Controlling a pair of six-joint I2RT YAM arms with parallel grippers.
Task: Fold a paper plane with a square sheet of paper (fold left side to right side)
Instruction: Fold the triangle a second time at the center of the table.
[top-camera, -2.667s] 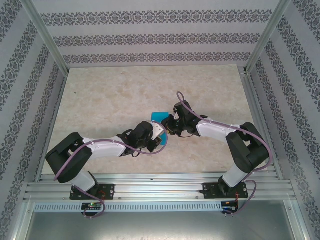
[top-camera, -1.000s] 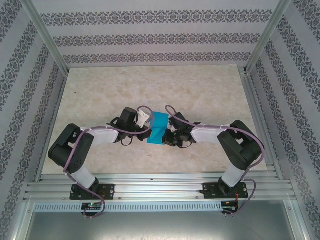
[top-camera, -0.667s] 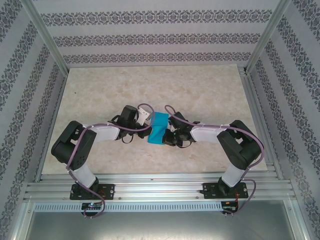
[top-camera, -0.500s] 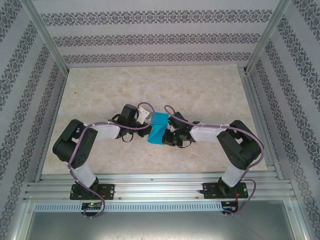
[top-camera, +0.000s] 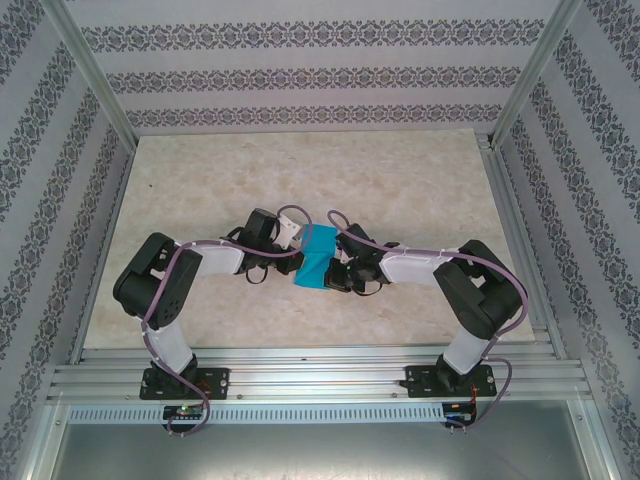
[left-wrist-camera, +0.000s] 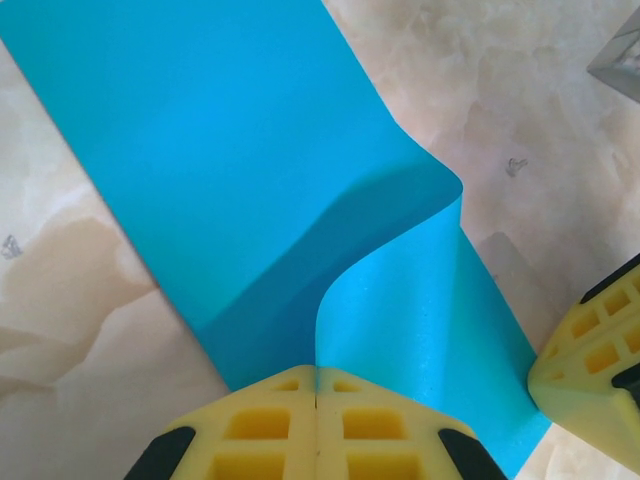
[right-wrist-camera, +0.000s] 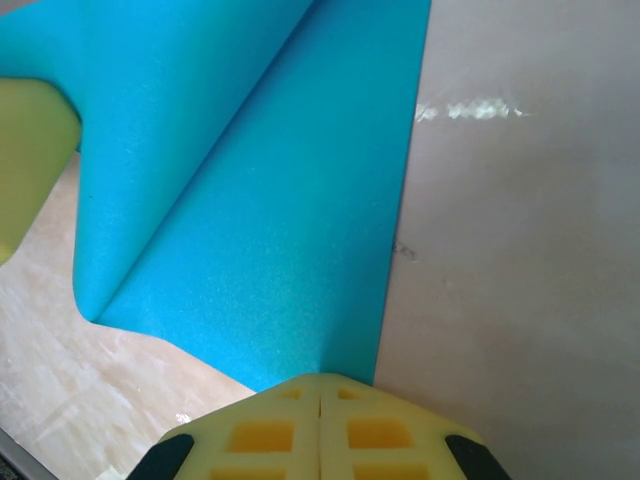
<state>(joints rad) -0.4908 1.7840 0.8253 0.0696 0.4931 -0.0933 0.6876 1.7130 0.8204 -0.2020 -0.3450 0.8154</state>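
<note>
Near the middle of the table (top-camera: 200, 180) the square sheet of paper (top-camera: 318, 255) curls over uncreased, so the left-to-right fold looks half done, the left gripper (left-wrist-camera: 317, 378) and right gripper (right-wrist-camera: 320, 385) each pinching an edge.

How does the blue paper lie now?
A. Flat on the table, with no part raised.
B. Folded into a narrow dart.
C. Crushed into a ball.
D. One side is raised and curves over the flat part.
D: in the left wrist view the paper rises in a soft curve from the shut left gripper, which pinches its edge, while the rest lies flat on the table.
</note>
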